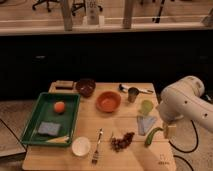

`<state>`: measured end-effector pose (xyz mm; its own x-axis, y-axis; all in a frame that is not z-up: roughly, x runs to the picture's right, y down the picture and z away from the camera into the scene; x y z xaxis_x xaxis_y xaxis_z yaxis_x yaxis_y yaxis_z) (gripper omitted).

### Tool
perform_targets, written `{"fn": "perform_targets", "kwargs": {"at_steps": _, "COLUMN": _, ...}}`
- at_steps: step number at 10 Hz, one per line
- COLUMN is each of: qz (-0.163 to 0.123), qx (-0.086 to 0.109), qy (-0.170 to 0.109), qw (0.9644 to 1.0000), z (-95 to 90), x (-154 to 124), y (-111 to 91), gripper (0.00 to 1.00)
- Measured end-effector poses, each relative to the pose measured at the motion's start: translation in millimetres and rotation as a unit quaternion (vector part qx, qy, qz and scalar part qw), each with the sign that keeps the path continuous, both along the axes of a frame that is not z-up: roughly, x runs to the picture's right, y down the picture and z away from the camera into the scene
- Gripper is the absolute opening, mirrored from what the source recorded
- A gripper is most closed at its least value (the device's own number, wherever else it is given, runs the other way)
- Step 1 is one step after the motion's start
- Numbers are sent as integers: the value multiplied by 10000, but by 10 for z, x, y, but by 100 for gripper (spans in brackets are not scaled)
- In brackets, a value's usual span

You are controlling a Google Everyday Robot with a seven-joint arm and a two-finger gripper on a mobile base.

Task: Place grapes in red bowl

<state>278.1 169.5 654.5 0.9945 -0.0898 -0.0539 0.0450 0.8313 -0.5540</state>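
In the camera view, the white arm [186,102] reached in from the right. Its thick curved link sloped down from the upper right toward the right edge of the table [131,159] and bent downward there. The gripper [169,131] hung below that bend, pointing down just off the table's right edge, near the green vegetable [153,136]. Its claw was spread and grasped nothing. The grapes [122,141] lay on the table near the front edge, between the fork [96,146] on their left and the green vegetable on their right, apart from the gripper. The red bowl [108,101] sat upright near the middle of the table, behind the grapes and a little to their left. A maroon bowl [85,86] stood behind it to the left, and a metal cup [133,94] just to its right. A green cup [146,106] stood in front of the metal cup. A bluish cloth [145,123] lay between the green cup and the vegetable. A white bowl [81,146] sat just left of the fork. On the table's left side, a green tray [35,117] held an orange [60,106] and a blue sponge [48,128].
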Motion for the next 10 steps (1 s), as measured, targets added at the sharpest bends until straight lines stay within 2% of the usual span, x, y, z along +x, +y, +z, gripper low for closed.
{"fn": "perform_targets", "kwargs": {"at_steps": 5, "qz": -359, "qx": -68, "qy": -153, "qw": 9992, "z": -58, "x": -282, "y": 199, "gripper": 80}}
{"fn": "perform_targets", "kwargs": {"at_steps": 10, "qz": -592, "qx": -119, "qy": -320, "qw": 9977, "z": -3, "x": -505, "y": 352, "gripper": 80}}
